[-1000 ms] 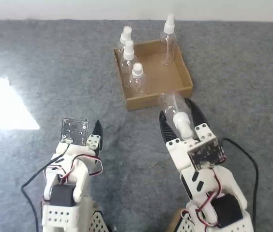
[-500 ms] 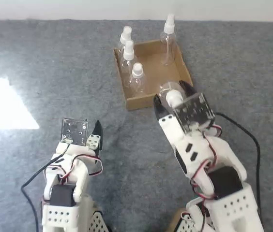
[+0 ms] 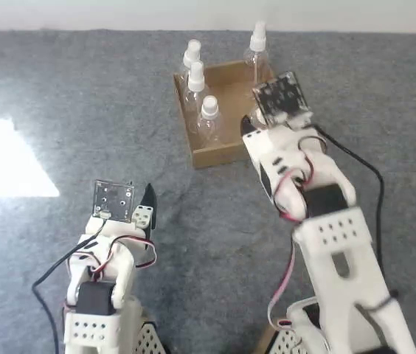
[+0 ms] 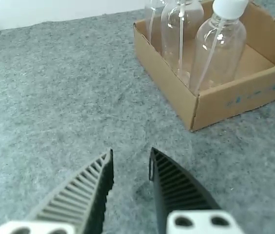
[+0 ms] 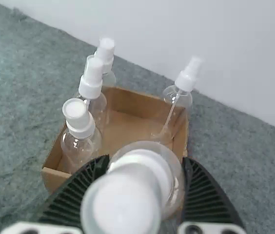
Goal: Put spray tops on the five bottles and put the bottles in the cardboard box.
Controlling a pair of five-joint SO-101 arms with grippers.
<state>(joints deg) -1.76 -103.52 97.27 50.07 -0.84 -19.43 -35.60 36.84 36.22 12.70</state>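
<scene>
Clear bottle (image 5: 174, 175), white spray top (image 5: 127, 202)

The left arm (image 3: 105, 258) sits folded low at the near side of the high view, its wrist board facing up. The left gripper (image 4: 130, 158) points forward and downward, and its two ribbed fingers (image 4: 93, 180) stand slightly apart with a narrow gap between the tips, holding nothing. The right arm (image 3: 315, 206) is raised and stretched forward, well beyond the left one, with its wrist bent so that the right gripper (image 5: 145, 163) aims forward and somewhat down. Its black fingers (image 5: 203, 187) are clamped on either side of a bottle (image 5: 137, 195), gripping its body
</scene>
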